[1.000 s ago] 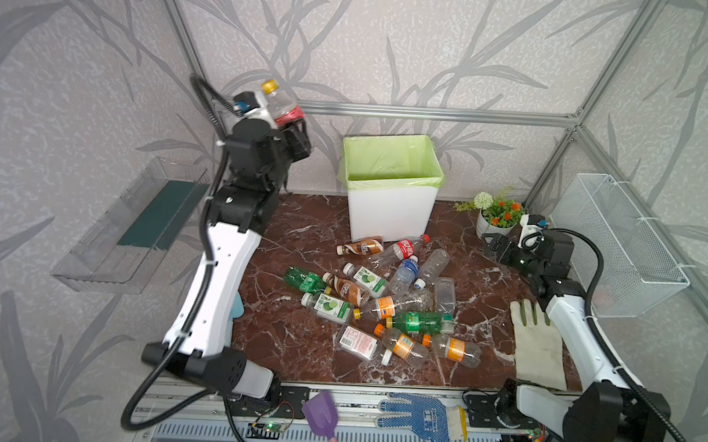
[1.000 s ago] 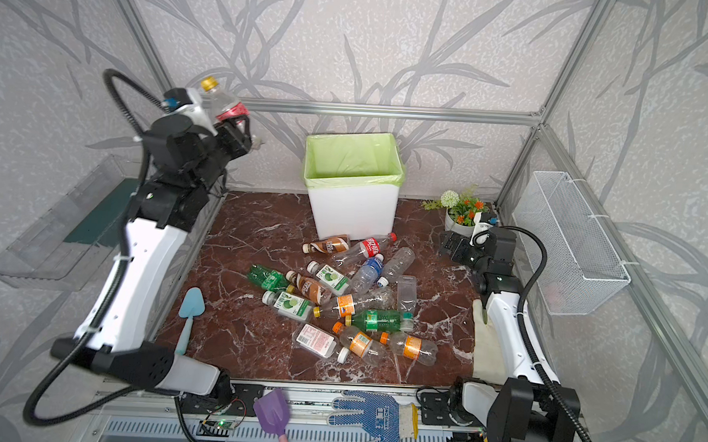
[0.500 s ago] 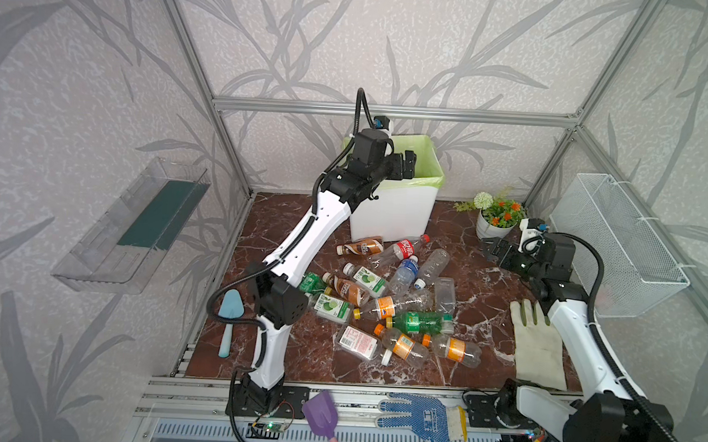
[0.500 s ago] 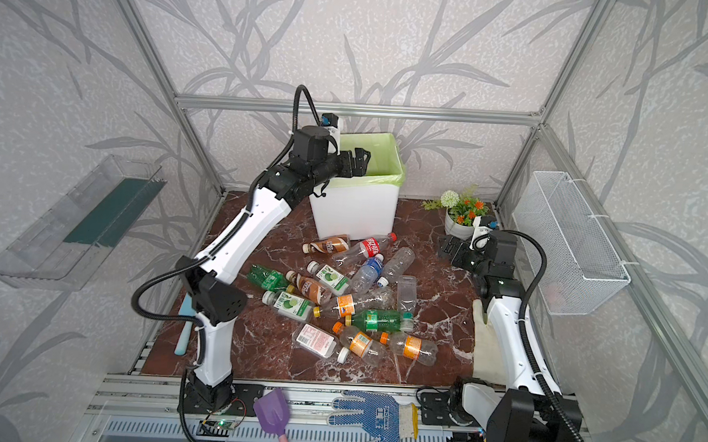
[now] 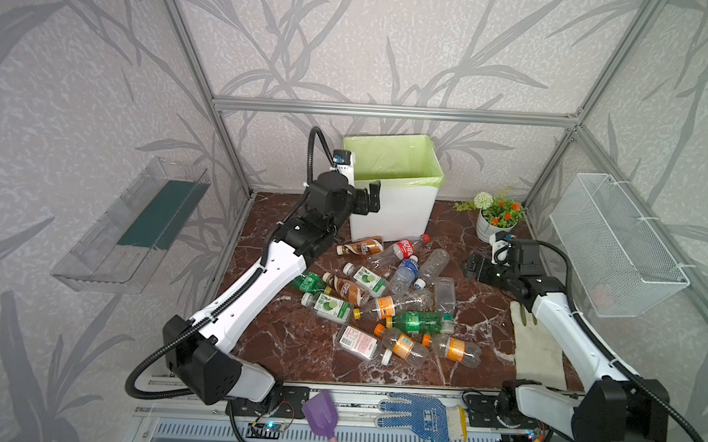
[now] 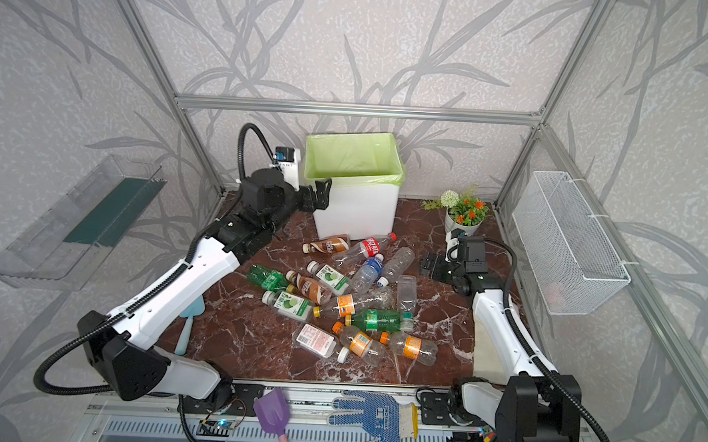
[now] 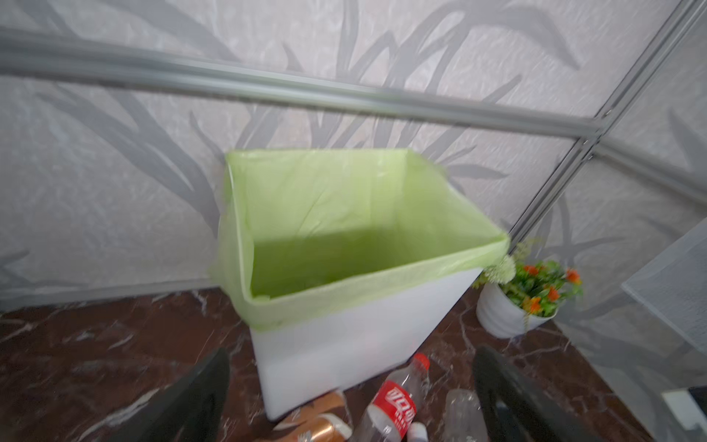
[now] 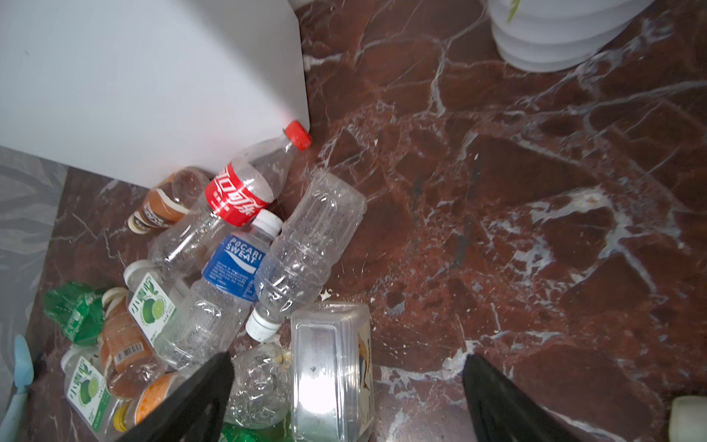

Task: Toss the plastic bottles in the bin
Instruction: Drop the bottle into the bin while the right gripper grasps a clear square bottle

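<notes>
Just left of the right pincer point(image 5: 472, 270), spread and empty, low over the surface point(image 5: 476, 320): a clear unlabelled bottle point(image 5: 435, 263), lengthwise near-to-far, cap nearward, at the right edge of the plastic bottles point(image 5: 385, 302). Farther off, beside the bin point(image 5: 390, 219) at far middle: left pincer point(image 5: 368, 200), spread, empty. Clearer in the right wrist view: square clear bottle point(image 8: 329, 367) closest before the jaws.

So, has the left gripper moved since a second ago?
Yes. The left gripper swung rightward and down to the bin, now open at its front left corner.
</notes>
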Tool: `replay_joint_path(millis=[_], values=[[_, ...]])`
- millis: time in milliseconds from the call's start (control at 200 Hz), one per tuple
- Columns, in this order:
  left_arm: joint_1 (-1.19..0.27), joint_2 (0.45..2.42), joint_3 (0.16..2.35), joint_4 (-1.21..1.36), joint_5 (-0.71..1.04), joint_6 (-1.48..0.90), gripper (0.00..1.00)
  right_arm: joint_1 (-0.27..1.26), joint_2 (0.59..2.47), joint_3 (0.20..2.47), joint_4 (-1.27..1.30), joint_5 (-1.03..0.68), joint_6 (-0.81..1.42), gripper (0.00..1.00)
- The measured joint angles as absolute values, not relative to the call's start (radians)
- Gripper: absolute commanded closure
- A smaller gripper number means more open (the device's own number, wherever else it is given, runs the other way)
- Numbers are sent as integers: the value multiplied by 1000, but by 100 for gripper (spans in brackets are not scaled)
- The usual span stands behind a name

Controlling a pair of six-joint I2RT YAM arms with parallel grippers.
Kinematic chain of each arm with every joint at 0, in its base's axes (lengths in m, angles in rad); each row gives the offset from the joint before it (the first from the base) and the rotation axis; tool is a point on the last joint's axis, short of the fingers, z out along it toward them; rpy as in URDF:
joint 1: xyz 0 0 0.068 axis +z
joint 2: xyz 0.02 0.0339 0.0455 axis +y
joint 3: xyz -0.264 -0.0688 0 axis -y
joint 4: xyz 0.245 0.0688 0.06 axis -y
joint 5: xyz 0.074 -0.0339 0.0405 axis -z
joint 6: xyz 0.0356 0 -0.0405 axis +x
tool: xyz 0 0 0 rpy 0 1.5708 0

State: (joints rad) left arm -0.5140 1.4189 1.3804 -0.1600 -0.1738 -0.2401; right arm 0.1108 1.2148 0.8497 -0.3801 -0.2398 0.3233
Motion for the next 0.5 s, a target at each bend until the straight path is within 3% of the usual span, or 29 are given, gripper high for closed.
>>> replay_joint_path(millis=[235,500], values=[[-398,1288,1112,-210,-215,-312,1,293,1363,872,-450,-122,323,16],[-265,1151,944,-237,-231,-397,1,343,1542,981,-530,-68,323,18]])
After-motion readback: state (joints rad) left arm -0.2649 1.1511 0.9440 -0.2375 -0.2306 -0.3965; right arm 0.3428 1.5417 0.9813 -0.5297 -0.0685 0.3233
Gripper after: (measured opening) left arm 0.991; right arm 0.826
